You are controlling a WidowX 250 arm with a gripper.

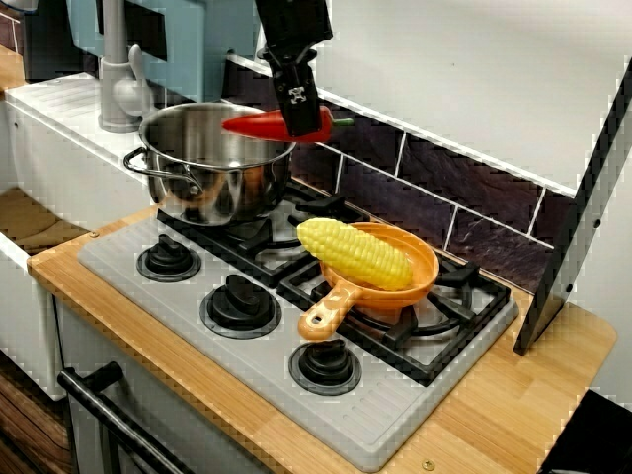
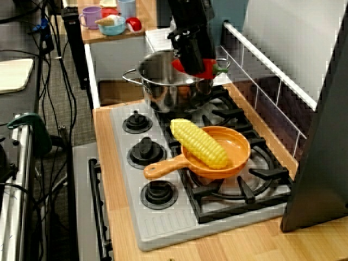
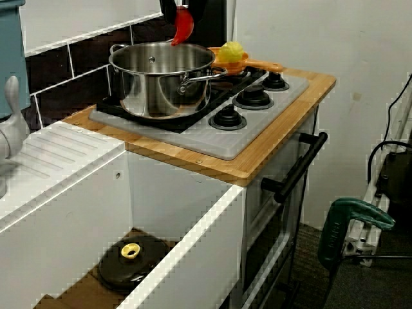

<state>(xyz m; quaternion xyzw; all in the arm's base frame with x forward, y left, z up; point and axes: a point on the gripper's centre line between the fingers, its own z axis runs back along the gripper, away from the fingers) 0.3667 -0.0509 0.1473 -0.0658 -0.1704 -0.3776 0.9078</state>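
Cannot follow the claw [image 1: 299,118] upward: cut off by the top edge in all three views. Cannot see the part of the pepper [image 1: 255,125] behind its fingers. From the sink side, only slivers of corn [image 3: 233,50] and pan [image 3: 260,64] past the pot [image 3: 161,84].

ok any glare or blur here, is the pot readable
Close stove view: bright reflections on the steel pot, gripper and red pepper sharp. View along the stove: edges jagged, pepper partly hidden by the gripper. Sink-side view: even light, pot mirrors its surroundings.
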